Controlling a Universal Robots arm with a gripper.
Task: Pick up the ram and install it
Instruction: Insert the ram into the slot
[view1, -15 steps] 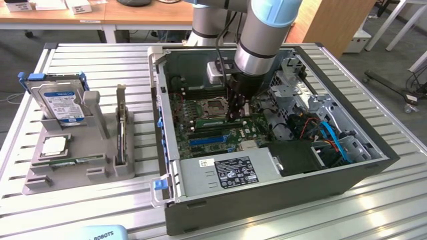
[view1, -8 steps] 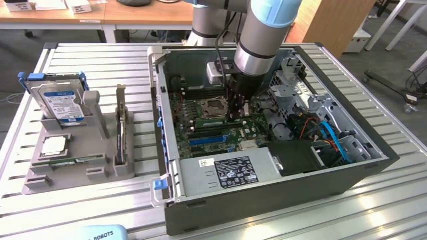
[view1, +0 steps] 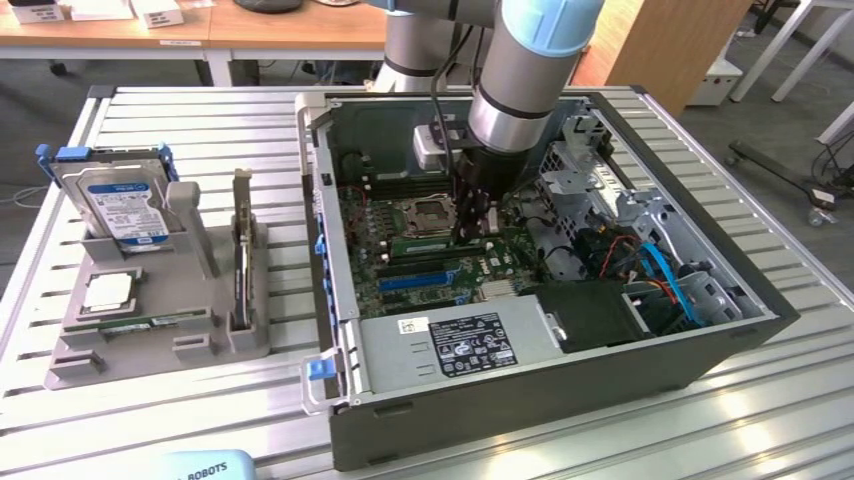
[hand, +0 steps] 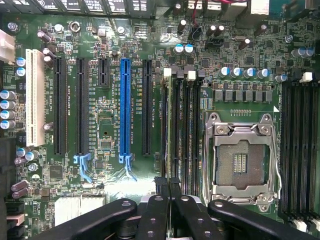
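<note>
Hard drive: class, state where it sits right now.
In the exterior view, the hard drive stands upright in the grey holder at the view's left, outside the computer case, next to the silver processor chip.

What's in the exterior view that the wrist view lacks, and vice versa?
Exterior: the arm, the case, the power supply. On the exterior view's left is a tray holding a hard drive, a processor, a ram stick and an upright card.
Wrist: board detail, including the white slot and the capacitors.
Both: the motherboard, the empty socket, the blue slot, and the shut claw down at the ram slots.
</note>
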